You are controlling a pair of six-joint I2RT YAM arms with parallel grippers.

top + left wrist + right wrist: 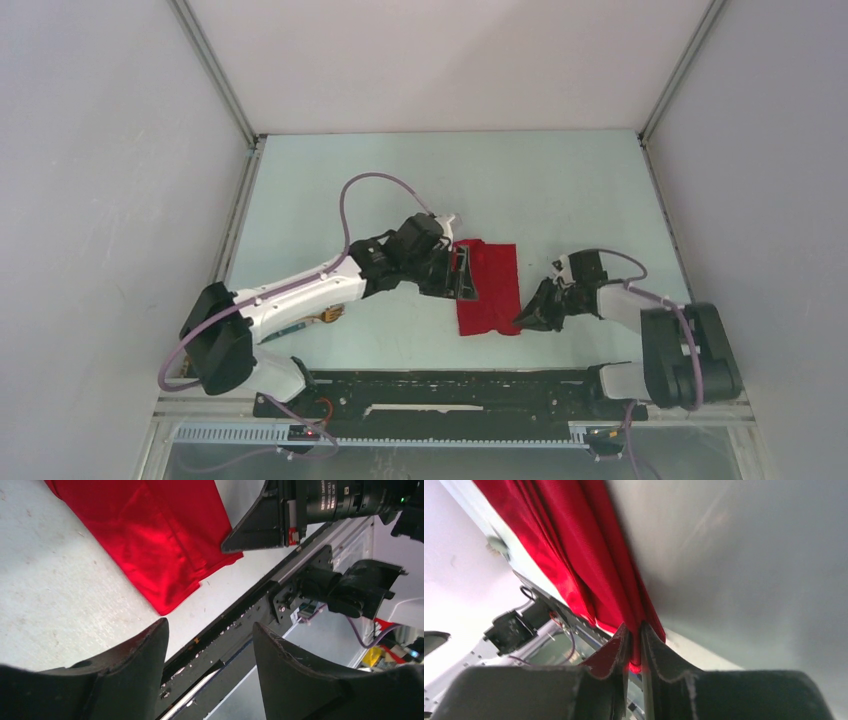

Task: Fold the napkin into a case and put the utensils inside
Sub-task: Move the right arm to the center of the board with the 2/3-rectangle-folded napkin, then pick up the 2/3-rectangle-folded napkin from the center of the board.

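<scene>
The red napkin (488,288) lies folded into a narrow strip in the middle of the table, long side running front to back. My right gripper (522,318) is shut on its near right corner; the cloth (569,555) is pinched between the fingertips of that gripper (634,632). At the strip's left edge my left gripper (463,272) is open and holds nothing. Its wrist view has the napkin (150,535) beyond the spread gripper (210,630), with the right gripper (260,525) at the cloth's corner. A light-brown fork (330,316) peeks out under the left arm.
A black rail (450,390) runs along the table's near edge between the arm bases, also in the left wrist view as a black rail (235,625). Grey walls with metal posts (215,70) close in the left, right and back sides.
</scene>
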